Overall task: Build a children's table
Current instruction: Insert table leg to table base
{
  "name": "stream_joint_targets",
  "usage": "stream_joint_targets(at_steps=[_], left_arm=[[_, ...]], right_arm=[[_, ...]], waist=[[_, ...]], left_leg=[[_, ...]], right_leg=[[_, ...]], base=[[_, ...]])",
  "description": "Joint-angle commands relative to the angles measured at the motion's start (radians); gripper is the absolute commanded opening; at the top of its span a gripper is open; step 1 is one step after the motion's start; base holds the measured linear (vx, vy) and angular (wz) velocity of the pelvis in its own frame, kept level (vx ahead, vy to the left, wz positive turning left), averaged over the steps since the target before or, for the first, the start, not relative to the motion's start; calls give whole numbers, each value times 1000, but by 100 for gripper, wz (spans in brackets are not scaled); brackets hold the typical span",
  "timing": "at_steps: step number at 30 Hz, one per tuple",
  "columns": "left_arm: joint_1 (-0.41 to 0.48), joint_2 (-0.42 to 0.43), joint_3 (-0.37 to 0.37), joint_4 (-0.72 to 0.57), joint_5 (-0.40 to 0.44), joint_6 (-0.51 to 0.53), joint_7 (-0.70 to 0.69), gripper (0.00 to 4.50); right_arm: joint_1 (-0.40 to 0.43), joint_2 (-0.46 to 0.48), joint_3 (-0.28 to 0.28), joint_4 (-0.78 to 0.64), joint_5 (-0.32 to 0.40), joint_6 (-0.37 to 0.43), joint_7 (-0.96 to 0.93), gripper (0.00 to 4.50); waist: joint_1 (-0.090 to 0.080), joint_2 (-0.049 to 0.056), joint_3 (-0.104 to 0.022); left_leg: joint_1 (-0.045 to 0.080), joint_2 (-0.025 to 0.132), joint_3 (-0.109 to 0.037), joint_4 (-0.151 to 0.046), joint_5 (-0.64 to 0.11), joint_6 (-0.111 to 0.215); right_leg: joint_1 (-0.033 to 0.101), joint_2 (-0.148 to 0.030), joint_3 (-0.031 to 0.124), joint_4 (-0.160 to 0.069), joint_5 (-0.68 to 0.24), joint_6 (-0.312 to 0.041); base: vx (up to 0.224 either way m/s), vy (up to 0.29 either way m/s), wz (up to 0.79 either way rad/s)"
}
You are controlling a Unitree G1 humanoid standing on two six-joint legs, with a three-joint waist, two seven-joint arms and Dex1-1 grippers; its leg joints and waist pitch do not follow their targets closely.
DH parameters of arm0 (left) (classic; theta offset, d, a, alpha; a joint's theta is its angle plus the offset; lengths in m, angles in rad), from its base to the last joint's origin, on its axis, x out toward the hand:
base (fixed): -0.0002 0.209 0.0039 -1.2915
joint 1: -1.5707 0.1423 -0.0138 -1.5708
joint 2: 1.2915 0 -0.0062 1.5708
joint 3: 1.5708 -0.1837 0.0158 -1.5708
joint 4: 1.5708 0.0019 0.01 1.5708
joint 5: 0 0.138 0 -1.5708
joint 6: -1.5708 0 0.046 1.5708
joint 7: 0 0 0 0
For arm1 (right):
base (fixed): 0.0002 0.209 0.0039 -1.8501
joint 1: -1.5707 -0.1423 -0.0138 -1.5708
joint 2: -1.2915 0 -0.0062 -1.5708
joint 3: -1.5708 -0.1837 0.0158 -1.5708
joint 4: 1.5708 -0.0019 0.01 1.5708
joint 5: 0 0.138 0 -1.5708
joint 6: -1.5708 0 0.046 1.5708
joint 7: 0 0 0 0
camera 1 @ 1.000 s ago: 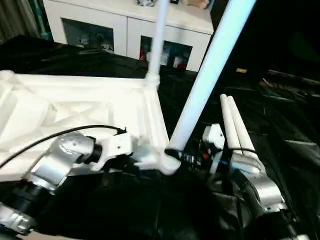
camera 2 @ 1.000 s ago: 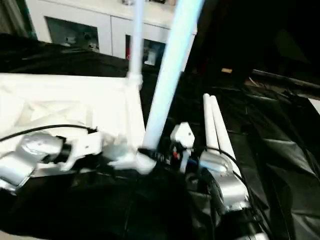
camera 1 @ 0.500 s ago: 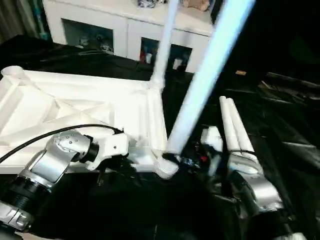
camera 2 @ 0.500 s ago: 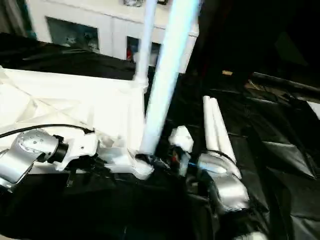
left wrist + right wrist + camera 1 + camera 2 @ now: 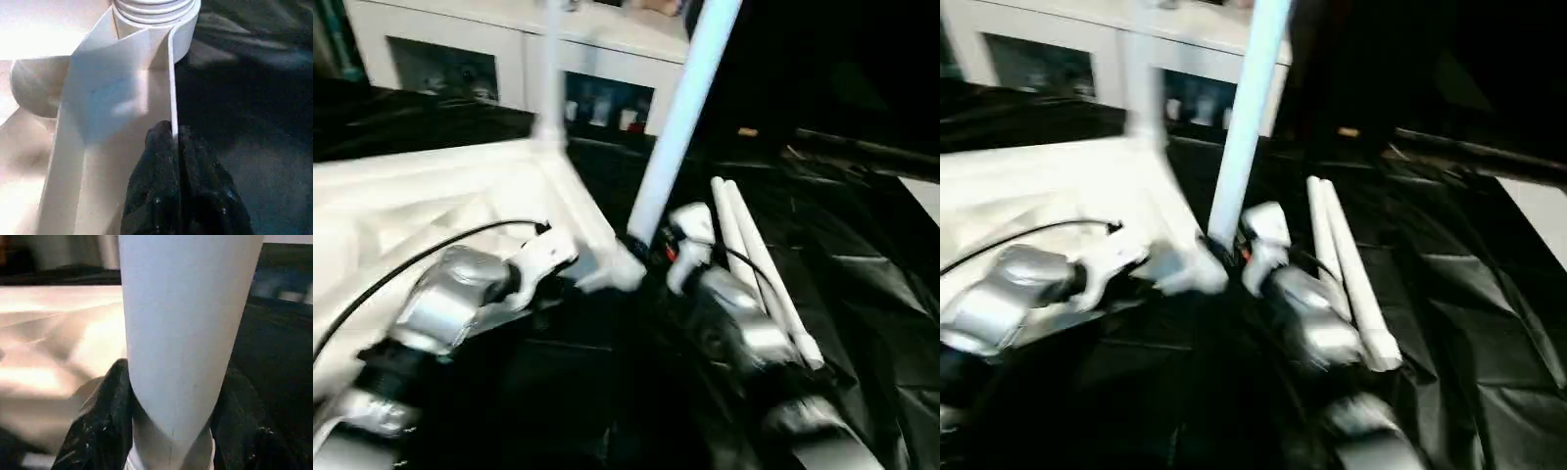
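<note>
While both pincers keep clamped (left (image 5: 175,142) rib, right (image 5: 171,431) leg), the tabletop (image 5: 431,196) has tilted.

A small white plastic table top (image 5: 431,201) lies ribbed underside up, two white tubular legs (image 5: 683,113) standing in its corner sockets, two more white legs (image 5: 754,264) lying beside it.

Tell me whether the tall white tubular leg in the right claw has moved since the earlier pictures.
Yes. The tall white tubular leg now stands more upright, leaning less toward the two loose white legs lying on the black cloth.
</note>
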Motion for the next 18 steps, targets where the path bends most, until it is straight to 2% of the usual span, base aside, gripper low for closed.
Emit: stream_joint_targets(at_steps=[1, 2, 3, 4, 5, 6, 8, 9, 11, 13, 15, 16, 17, 18], left_arm=[[-18, -60, -27, -65, -13, 68, 29, 0], [-19, -82, -25, -61, -9, 80, 56, 0], [-17, -97, -27, -62, -4, 91, 74, 0], [-15, -108, -31, -60, 4, 95, 90, 0], [-15, -108, -32, -61, 5, 95, 91, 0], [-7, -120, -39, -70, 12, 106, 109, 0], [-5, -121, -40, -76, 11, 113, 111, 0], [-2, -120, -42, -81, 11, 113, 111, 0], [0, -118, -44, -90, 11, 121, 109, 0], [0, -111, -44, -92, 11, 120, 106, 0], [-1, -109, -44, -89, 13, 115, 110, 0], [-2, -108, -45, -89, 13, 113, 109, 0], [-3, -105, -46, -89, 13, 109, 107, 0], [-4, -103, -45, -88, 13, 106, 106, 0]], right_arm=[[17, 12, -46, 209, -39, 71, -196, 184], [4, 27, -58, 226, -32, 66, -223, 184], [-8, 40, -69, 243, -32, 59, -250, 184], [-18, 51, -76, 255, -31, 56, -263, 184], [-19, 51, -76, 256, -30, 56, -263, 184], [-38, 71, -81, 284, -28, 48, -269, 184], [-43, 74, -81, 292, -29, 44, -270, 184], [-48, 78, -82, 301, -26, 41, -267, 184], [-55, 81, -82, 311, -24, 37, -266, 184], [-67, 82, -79, 324, -32, 29, -259, 184], [-80, 84, -89, 335, -28, 17, -241, 184], [-86, 83, -98, 338, -20, 10, -230, 219], [-91, 83, -108, 336, -5, 4, -209, 219], [-95, 80, -110, 332, -1, -1, -196, 240]], waist=[[5, 33, -16], [5, 33, -16], [7, 25, -21], [9, 26, -24], [11, 28, -25], [9, 22, -25], [9, 26, -26], [9, 25, -25], [7, 26, -21], [6, 28, -21], [5, 28, -22], [5, 28, -22], [4, 29, -22], [4, 30, -23]], left_leg=[[-11, 57, -26, -87, -248, -37], [-9, 56, -24, -86, -256, -38], [-9, 53, -21, -81, -236, -31], [-10, 52, -19, -79, -214, -26], [-12, 51, -17, -76, -170, -15], [-13, 50, -14, -73, -137, -6], [-14, 49, -13, -71, -101, 5], [-16, 50, -13, -72, -100, 9], [-15, 51, -14, -76, -140, 5], [-12, 54, -17, -80, -194, -10], [-13, 54, -17, -80, -205, -14], [-13, 54, -17, -80, -205, -14], [-14, 54, -17, -80, -211, -13], [-14, 54, -17, -80, -214, -10]], right_leg=[[12, -93, 61, -82, -256, -157], [10, -92, 61, -82, -264, -156], [11, -91, 62, -80, -236, -155], [14, -90, 63, -77, -202, -157], [14, -87, 61, -71, -129, -159], [16, -83, 59, -65, -67, -164], [20, -81, 57, -59, -6, -171], [21, -80, 55, -59, -3, -172], [19, -81, 56, -66, -57, -168], [15, -84, 57, -73, -144, -154], [13, -85, 58, -74, -156, -149], [13, -85, 58, -74, -156, -149], [13, -85, 58, -75, -160, -150], [13, -85, 59, -75, -159, -153]], base=[[0, 0, 0], [0, 0, 0], [0, 0, 0], [0, 0, 0], [0, 0, 0], [0, 0, 0], [0, 0, 0], [0, 0, 0], [0, 0, 0], [0, 0, 0], [0, 0, 0], [0, 0, 0], [0, 0, 0], [0, 0, 0]])
